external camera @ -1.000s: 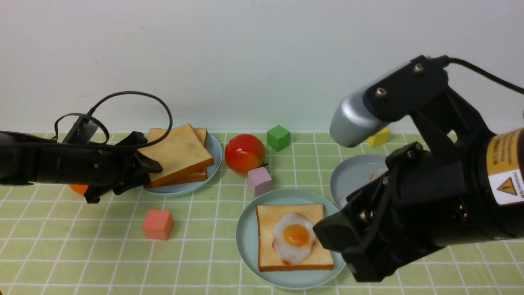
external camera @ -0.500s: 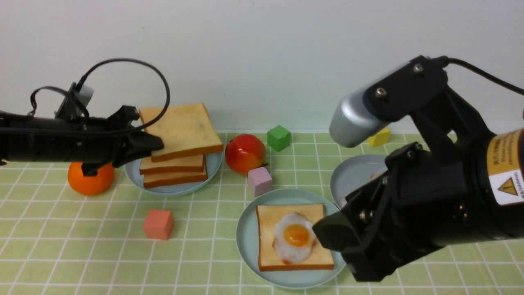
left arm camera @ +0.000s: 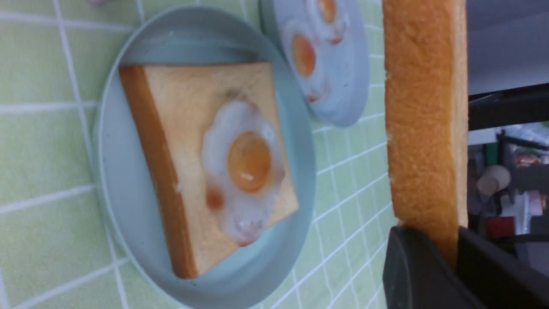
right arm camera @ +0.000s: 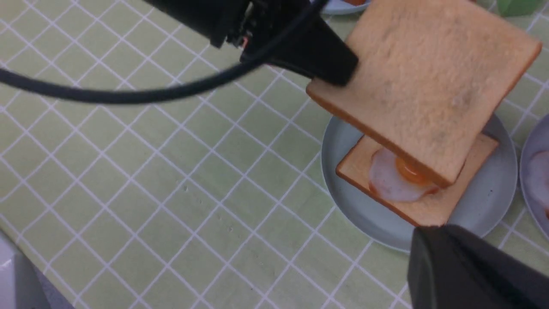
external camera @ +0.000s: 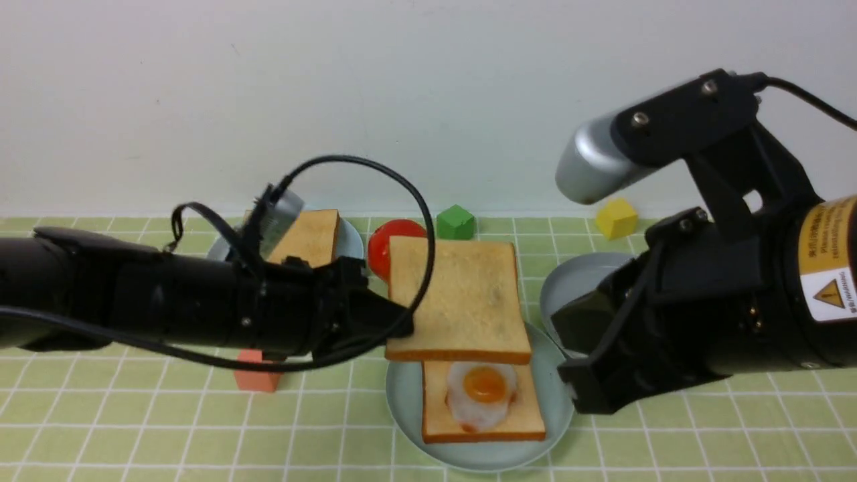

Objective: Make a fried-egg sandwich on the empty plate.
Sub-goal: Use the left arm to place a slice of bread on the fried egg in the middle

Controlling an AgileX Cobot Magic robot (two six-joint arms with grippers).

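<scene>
left pincer (external camera: 400,323) clamped on toast slice (external camera: 458,301) | right pincer (external camera: 569,365) low, grip unclear

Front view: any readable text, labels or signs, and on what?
Yellow label on the right arm: lines of print, too small and blurred to read.
White label below it: a yellow warning triangle, symbol unclear, no words.
No other text readable in any view.

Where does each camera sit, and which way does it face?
Front view: between the arms, facing forward to the wall; shows left arm, left tool gripping the top toast, right arm, right tool.
Left wrist view: on the left arm, looking along its tool; fingers pinch the toast's edge.
Right wrist view: on the right arm, looking down; its tool fills one corner.
Shared: all show the egg on the teal plate.
</scene>
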